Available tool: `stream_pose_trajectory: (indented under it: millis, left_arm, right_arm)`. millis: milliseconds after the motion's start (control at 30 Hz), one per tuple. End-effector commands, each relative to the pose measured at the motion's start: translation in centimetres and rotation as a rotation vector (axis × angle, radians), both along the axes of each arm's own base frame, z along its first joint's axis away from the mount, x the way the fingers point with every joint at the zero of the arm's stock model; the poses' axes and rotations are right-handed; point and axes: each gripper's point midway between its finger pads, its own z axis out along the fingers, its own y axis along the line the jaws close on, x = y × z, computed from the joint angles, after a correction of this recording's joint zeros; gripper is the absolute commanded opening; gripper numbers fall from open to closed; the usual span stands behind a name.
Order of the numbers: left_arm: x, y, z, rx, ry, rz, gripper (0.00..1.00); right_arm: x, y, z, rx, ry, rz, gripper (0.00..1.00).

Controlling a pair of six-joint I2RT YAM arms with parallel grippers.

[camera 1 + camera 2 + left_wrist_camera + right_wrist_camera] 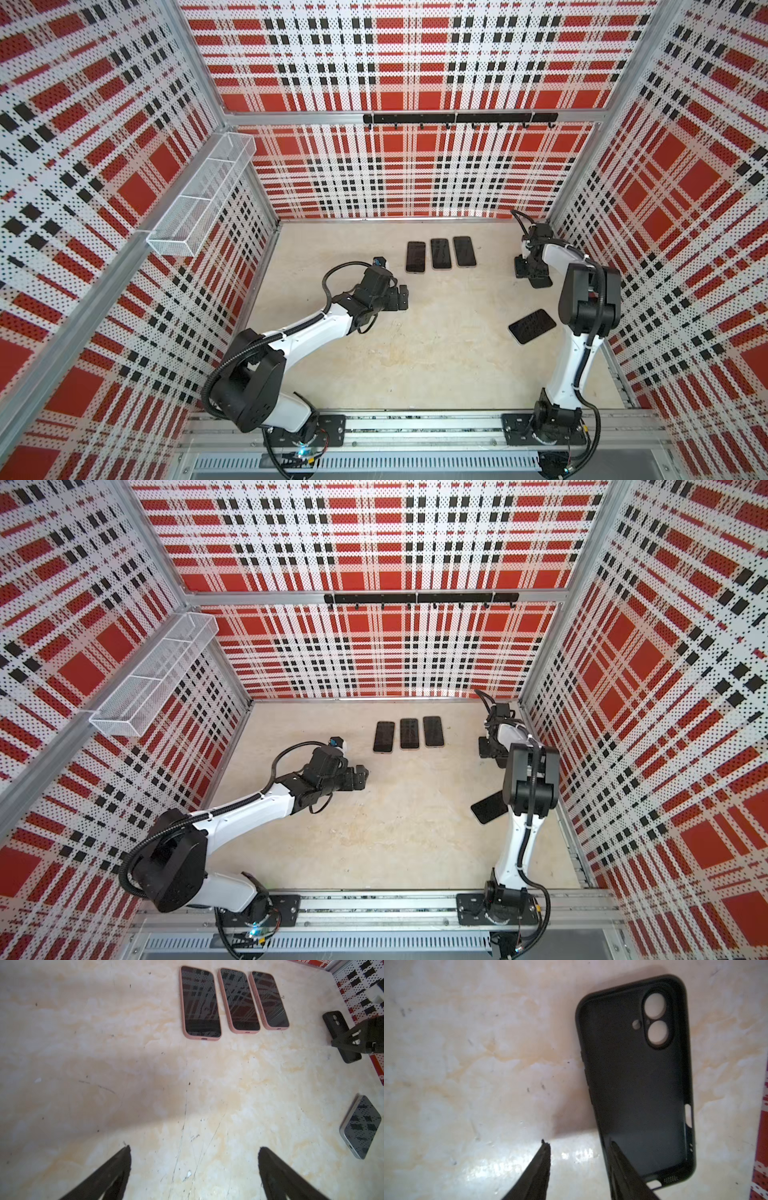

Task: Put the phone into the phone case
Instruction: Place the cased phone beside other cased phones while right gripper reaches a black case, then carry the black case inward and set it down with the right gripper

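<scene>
First, the left gripper (401,297) hovers above the beige marbled tabletop (436,365), left of centre, with its jaws spread wide and nothing between them. The left wrist view shows both black fingers (118,1167) over bare surface.

Next, toward the back, three dark-screened phones in pink cases (441,254) lie face up in a neat row, close together but apart.

Further right, the bare silver-edged phone (532,326) lies flat and face up at an angle, well apart from that row.

Behind it, at the table's far right, the right gripper (579,1142) points down at the black soft phone case (637,1084). The case lies open side up, with its camera cut-outs at the end away from the gripper. The jaws stand partly apart and straddle one long side wall of the case. One finger is over the inside, and the other is outside with table showing between it and the wall, so nothing is clamped.
</scene>
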Motion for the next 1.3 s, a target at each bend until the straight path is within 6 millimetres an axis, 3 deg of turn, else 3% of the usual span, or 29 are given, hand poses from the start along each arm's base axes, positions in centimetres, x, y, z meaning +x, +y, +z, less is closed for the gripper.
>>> stream_pose_trajectory:
  millis: [0, 200, 367, 500, 667, 733, 867, 1033, 1267]
  left_arm:
    - [0.2, 0.2, 3.0, -0.079, -0.072, 0.043, 0.97]
    - [0.4, 0.4, 2.5, -0.077, -0.06, 0.049, 0.97]
    - [0.7, 0.4, 1.8, -0.073, -0.04, 0.051, 0.97]
    - [1.2, 0.0, 2.0, -0.076, -0.037, 0.051, 0.97]
    - [1.6, -0.4, 2.5, -0.08, -0.044, 0.048, 0.97]
    - [1.7, -0.4, 2.7, -0.082, -0.045, 0.049, 0.97]
    - [1.7, -0.4, 2.7, -0.088, -0.044, 0.047, 0.98]
    - [1.4, 0.8, 2.6, -0.11, -0.031, 0.067, 0.97]
    - [0.8, 6.5, 2.5, -0.155, -0.002, 0.157, 0.95]
  right_arm:
    - [0.6, -1.4, -0.3, -0.025, -0.006, 0.01, 0.47]
    - [0.4, -1.4, -2.8, 0.066, 0.052, 0.038, 0.45]
    - [-0.4, -1.8, -3.4, 0.075, 0.076, 0.038, 0.24]
    - [-0.3, -1.8, -1.4, 0.063, 0.032, 0.047, 0.07]
    - [0.1, -0.6, 3.9, 0.063, -0.078, 0.087, 0.0]
    - [-0.3, 1.4, 6.1, 0.059, -0.133, 0.146, 0.0]
    - [-2.2, 6.0, 8.8, 0.052, -0.178, 0.27, 0.0]
    - [-6.6, 14.4, 9.4, 0.124, -0.167, 0.498, 0.0]
    - [-14.8, 26.3, 7.5, 0.166, -0.086, 0.965, 0.0]
